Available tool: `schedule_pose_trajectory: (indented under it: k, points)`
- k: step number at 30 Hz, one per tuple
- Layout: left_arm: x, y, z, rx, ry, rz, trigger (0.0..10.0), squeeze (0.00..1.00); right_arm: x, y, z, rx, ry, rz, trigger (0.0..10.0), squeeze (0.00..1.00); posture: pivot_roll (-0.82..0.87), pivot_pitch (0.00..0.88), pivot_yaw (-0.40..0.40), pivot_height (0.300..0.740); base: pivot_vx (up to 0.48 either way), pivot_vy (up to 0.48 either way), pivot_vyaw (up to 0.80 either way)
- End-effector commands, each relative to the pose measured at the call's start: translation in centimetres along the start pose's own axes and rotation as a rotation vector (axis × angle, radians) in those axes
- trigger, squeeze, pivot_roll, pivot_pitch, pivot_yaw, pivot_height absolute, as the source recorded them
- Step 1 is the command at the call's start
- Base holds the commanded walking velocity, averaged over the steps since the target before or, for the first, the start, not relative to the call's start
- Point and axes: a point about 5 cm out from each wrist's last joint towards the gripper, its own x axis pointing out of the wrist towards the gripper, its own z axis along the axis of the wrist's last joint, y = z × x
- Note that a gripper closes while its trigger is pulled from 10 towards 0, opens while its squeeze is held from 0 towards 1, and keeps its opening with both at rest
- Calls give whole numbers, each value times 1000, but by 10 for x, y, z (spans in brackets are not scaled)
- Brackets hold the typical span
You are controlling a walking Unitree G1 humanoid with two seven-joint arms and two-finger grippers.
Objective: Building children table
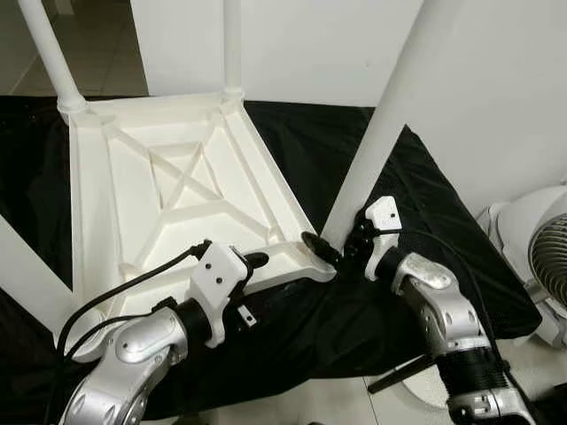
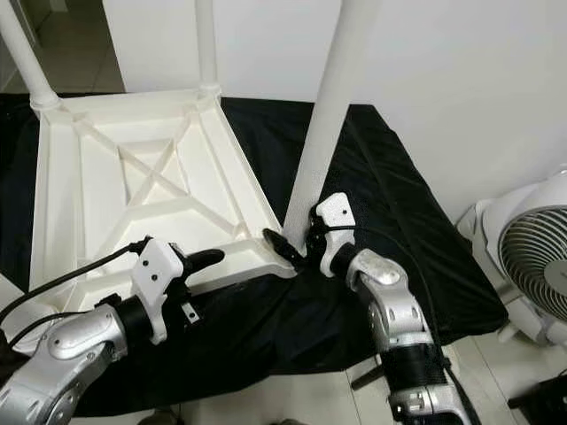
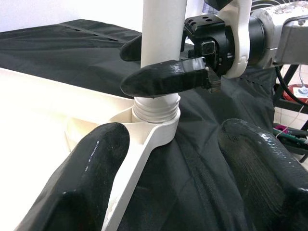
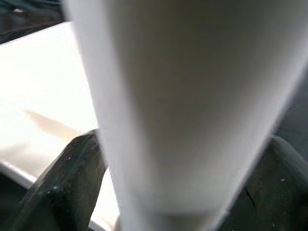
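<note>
On the black cloth [image 1: 416, 195]: white plastic tabletop [image 1: 177, 190], upside down, ribbed underside up. At its near corner we hold one table leg [image 1: 390, 124] low down in our right gripper [image 3: 166, 67], fingers clasped around it just above the threaded socket [image 3: 155, 115]. Left gripper [image 3: 173, 168] spread apart, empty, near the rim. We judge it light, stiff, smooth, likely slippery; grip near the base.

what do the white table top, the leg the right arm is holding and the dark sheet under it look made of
Table top: likely moulded plastic, matte white, with cast ribs and an X brace on its underside.
Leg: probably the same plastic, smooth, with a threaded collar at the socket; the right end effector grips it.
Sheet: black fabric, judging by its folds.
</note>
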Motion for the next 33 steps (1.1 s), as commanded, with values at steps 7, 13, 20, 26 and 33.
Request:
schedule_pose_trajectory:
  k: [7, 13, 20, 26, 33]
  points:
    - [0, 0, 1, 0, 3, 28, 10000, 0, 7, -6, -9, -34, 66, 122, 10000, 0, 171, 47, -86, 740, 0, 0, 0]
    - [-1, -1, 1, -4, 3, 29, 10000, 0, 12, -5, -22, -47, 103, 182, 8314, 0, 166, 46, -84, 740, 0, 0, 0]
    - [0, -2, 1, -7, 3, 26, 10000, 0, 13, -4, -30, -22, 115, 211, 0, 0, 170, 47, -88, 740, 0, 0, 0]
    - [0, -2, 1, -11, 4, 24, 10000, 0, 8, -2, -31, 20, 97, 188, 0, 0, 165, 52, -90, 740, 0, 0, 0]
    - [0, -3, 0, -14, 4, 22, 10000, 0, 3, 2, -28, 54, 68, 102, 0, 0, 164, 50, -93, 740, 0, 0, 0]
